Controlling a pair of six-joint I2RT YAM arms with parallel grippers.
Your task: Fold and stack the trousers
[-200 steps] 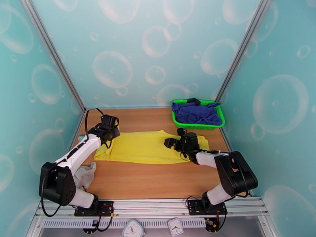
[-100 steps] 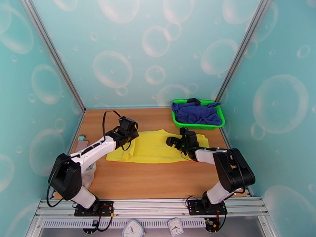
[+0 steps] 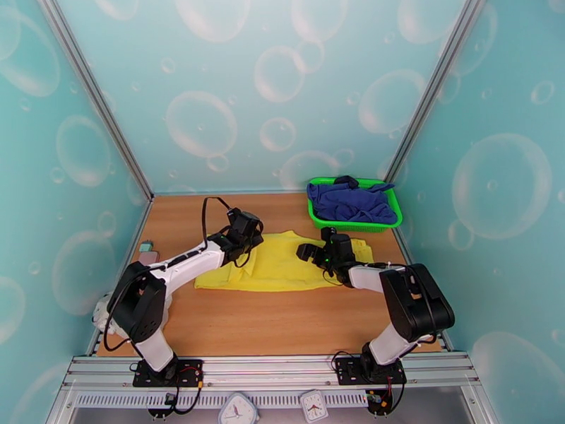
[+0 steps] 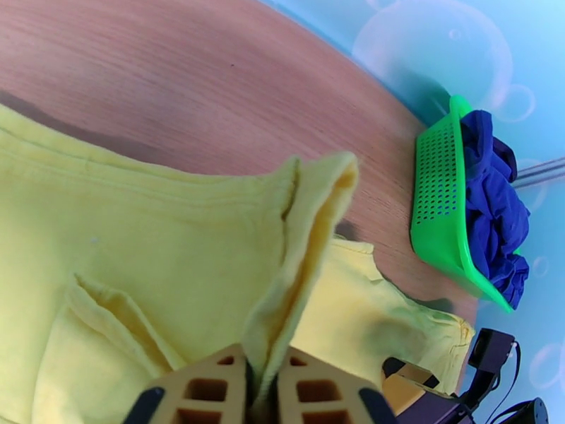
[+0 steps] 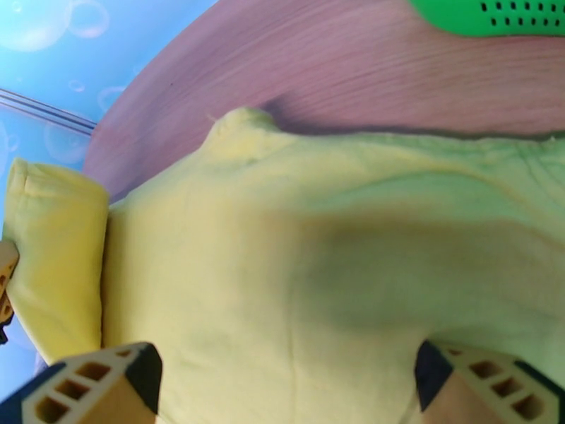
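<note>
Left pincer (image 4: pixel 262 381) rightward; yellow trousers (image 3: pixel 296 266) half-doubled

Left claw (image 3: pixel 248 240): I swung it from the left side of the overhead frame to near the middle.
Trousers (image 3: pixel 289 266): left end came rightward with me, raised into a fold; the yellow patch is shorter.
Tabletop (image 3: pixel 268 319): more bare wood at left.

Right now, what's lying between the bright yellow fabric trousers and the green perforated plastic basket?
Nothing: a strip of bare wooden tabletop separates the bright yellow fabric trousers from the green perforated plastic basket, seen in the left wrist view.
</note>
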